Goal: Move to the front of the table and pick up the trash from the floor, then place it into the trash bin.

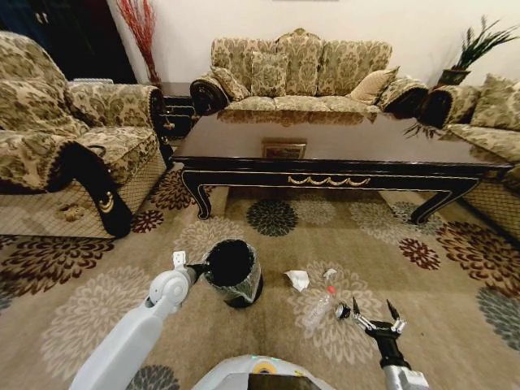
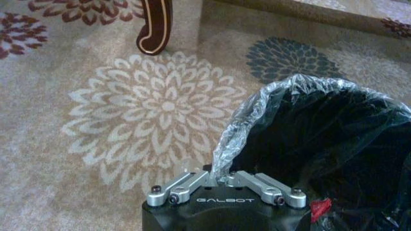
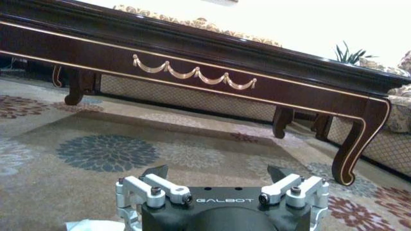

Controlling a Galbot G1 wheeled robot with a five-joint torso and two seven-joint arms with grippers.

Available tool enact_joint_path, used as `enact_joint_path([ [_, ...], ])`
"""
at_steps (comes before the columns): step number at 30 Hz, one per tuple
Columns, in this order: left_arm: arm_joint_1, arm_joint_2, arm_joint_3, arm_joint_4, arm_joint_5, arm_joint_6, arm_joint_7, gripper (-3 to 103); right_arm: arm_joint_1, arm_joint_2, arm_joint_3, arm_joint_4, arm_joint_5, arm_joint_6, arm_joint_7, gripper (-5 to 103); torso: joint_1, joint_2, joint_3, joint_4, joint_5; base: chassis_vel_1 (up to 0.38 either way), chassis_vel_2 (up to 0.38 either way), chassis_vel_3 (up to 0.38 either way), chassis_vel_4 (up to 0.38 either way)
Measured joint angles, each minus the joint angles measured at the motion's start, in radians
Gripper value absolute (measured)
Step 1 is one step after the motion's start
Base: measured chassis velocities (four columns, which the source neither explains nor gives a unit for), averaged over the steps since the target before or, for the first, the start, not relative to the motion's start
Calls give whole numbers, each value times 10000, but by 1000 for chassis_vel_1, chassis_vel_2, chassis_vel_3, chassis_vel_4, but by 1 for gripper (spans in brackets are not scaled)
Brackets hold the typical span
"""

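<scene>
The trash bin (image 1: 249,289), black inside with a translucent liner, stands on the patterned floor (image 1: 97,313) in front of the long dark table (image 1: 341,158). My left gripper (image 1: 197,266) is shut on the bin's near rim and liner (image 2: 224,144); the left wrist view shows its fingertips (image 2: 218,175) pinching the plastic. Right of the bin lies the trash: a crumpled white paper (image 1: 298,279), a clear bottle (image 1: 318,309) with a red bit, and a small dark piece (image 1: 342,311). My right gripper (image 1: 373,307) hovers open just right of the bottle, low over the carpet, facing the table (image 3: 192,53).
An armchair (image 1: 57,146) stands at the left, a sofa (image 1: 301,73) behind the table, and another sofa (image 1: 487,122) at the right. The table's curved legs (image 3: 353,144) rise ahead of the right gripper. Something red (image 2: 320,207) lies inside the bin.
</scene>
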Motion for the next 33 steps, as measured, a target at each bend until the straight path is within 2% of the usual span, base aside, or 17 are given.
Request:
enact_joint_path([
  [33,1,0,-1,-13,1,-5,12,3,0,0,0,0,1,5,-2,100,-1,1,0,0,0,0,0,0,0],
])
